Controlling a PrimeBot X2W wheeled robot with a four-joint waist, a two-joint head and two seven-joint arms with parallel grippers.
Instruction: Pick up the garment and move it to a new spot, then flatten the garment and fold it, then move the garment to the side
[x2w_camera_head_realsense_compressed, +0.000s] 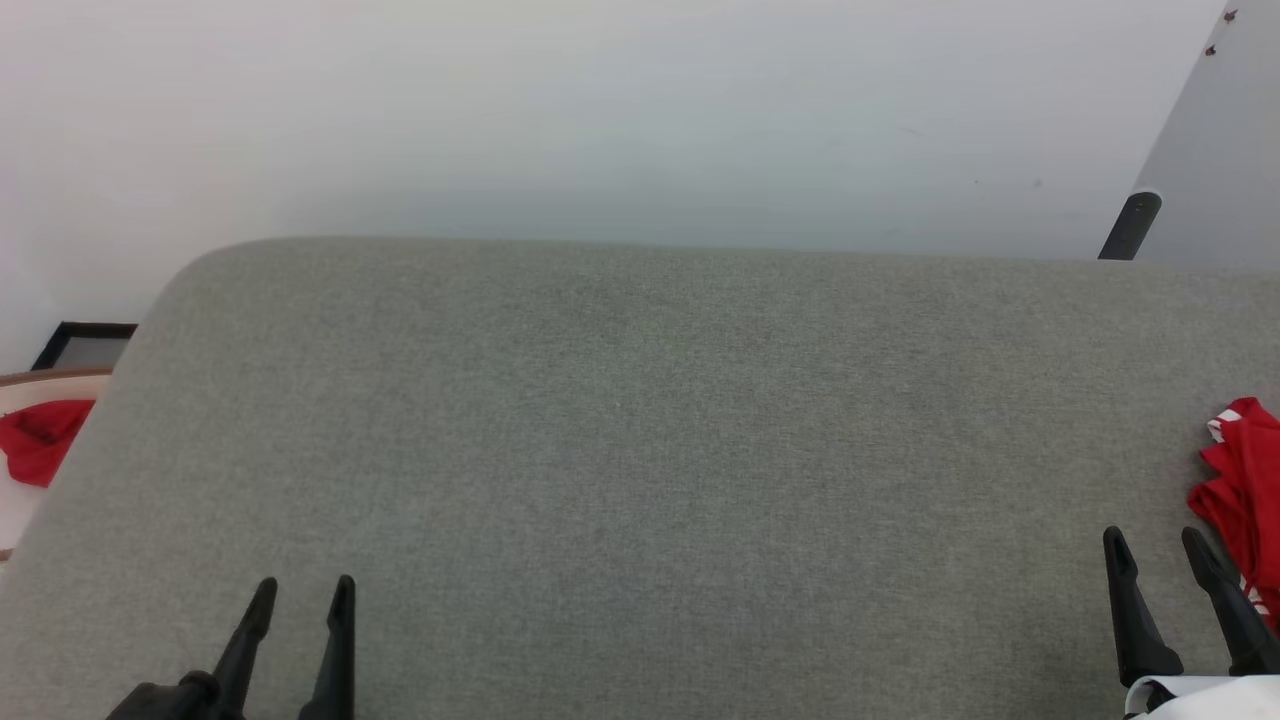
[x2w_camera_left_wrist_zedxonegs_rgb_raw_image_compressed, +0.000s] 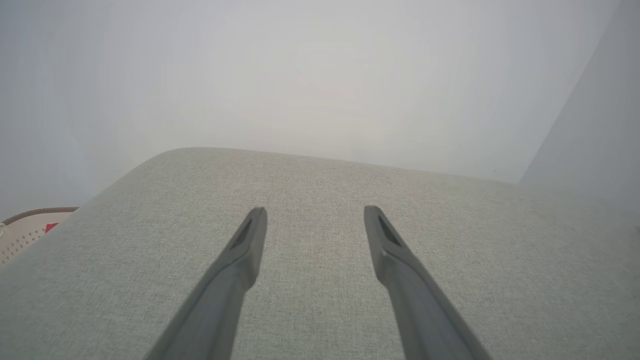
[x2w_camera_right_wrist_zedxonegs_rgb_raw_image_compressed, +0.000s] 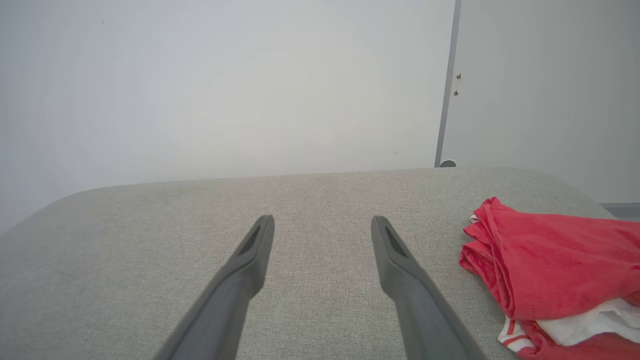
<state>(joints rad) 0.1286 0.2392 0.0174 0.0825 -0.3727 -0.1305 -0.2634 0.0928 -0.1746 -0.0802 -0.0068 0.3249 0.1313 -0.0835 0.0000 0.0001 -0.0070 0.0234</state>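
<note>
Beyond the left end of the bench (x2w_camera_head_realsense_compressed: 640, 450) a red scrap (x2w_camera_head_realsense_compressed: 40, 440) is seen; it could be mistaken for the target. Over the bench's near edge the left pincer (x2w_camera_head_realsense_compressed: 306, 582) and right pincer (x2w_camera_head_realsense_compressed: 1152, 535) are held open, empty. The garment (x2w_camera_head_realsense_compressed: 1240, 480) is bunched at the bench's right end, long axis far-to-near; where the collar points cannot be told. Pinched by one layer, it may be dragged off the bench.

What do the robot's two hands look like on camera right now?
The left hand and right hand look alike. Each has two long, slim, matte dark grey fingers that taper to narrow, rounded tips. Each finger has a recessed slot near the tip on its inner face. A glossy white shell sits behind the right hand. No cables or markings are visible.
</note>
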